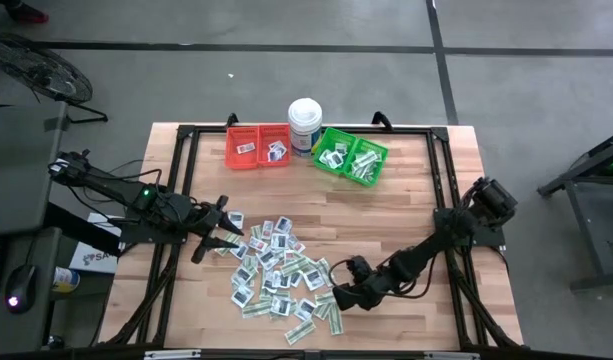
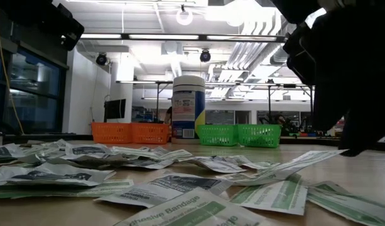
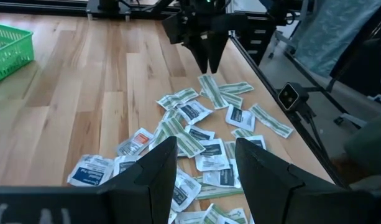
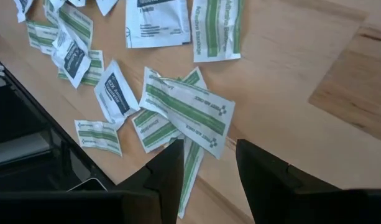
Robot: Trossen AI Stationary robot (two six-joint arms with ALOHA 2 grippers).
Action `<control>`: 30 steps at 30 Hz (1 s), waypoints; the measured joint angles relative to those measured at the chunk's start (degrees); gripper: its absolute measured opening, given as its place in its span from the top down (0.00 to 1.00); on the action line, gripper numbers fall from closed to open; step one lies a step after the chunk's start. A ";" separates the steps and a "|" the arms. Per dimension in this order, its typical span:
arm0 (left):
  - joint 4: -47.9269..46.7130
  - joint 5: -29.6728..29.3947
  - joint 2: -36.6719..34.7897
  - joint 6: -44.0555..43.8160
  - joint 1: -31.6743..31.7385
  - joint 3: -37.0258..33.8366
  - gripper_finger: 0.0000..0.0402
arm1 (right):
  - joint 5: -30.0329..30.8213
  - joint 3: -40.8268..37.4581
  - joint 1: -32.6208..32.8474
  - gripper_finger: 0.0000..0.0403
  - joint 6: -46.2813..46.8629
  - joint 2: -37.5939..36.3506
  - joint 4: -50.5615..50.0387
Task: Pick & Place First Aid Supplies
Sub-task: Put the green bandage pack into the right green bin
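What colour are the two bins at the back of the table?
One bin is red-orange, the other bright green; the high view shows them best.

A lab or workshop: exposed ceiling ducts (image 2: 255, 50), strip lights, concrete floor (image 1: 286, 85) with marked lines.

Dozens of packets (image 1: 276, 275), 2 bins (image 1: 258, 146), 1 tub (image 1: 305, 124).

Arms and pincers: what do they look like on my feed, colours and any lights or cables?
Both arms are dark, black jointed links. The left arm shows a small green light and dark cabling near its base. Each pincer, left pincer and right pincer, has two flat, matte black, wedge-shaped fingers.
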 joint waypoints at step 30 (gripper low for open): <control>0.00 -0.13 0.00 0.00 0.00 0.00 0.60 | 1.60 0.00 0.34 0.65 0.26 0.00 -0.77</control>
